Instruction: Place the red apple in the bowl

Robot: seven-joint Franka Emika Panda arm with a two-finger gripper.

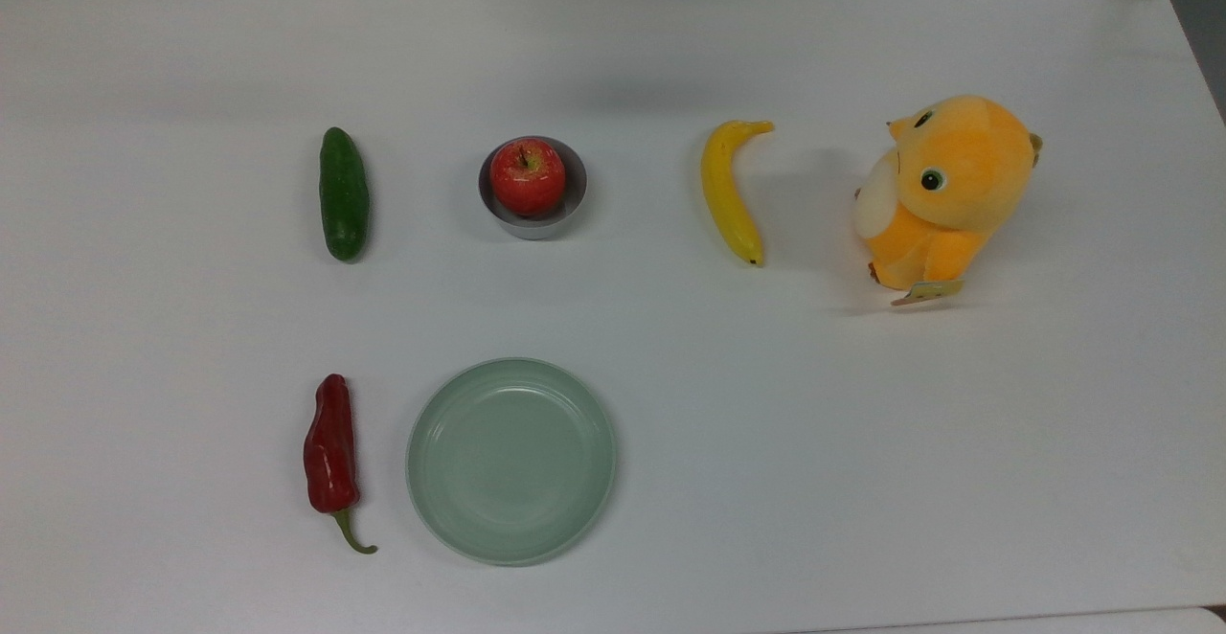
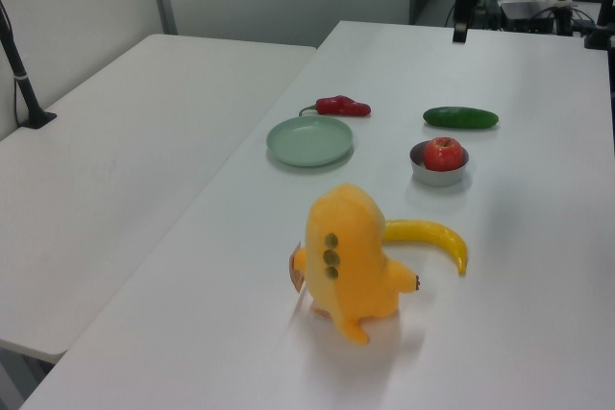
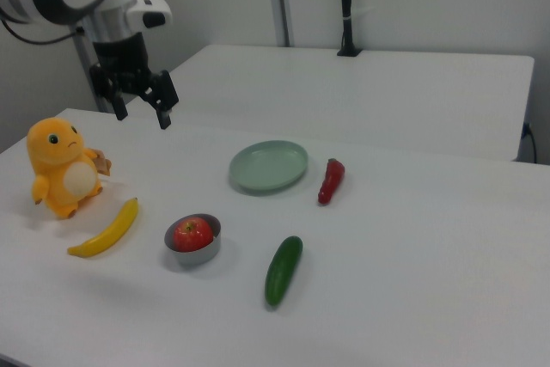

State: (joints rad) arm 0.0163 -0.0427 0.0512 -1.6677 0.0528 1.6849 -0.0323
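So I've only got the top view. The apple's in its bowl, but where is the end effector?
Observer: In the right view, the end effector hangs in the air well above the table, higher than the orange plush toy and to the right view's right of it.
Operator: Is it carrying anything?
Observer: No. Its two fingers are spread open with nothing between them.
Operator: And does the apple fit down inside the bowl?
Observer: Only partly. From the side, the right view shows the red apple standing up above the rim of the bowl.
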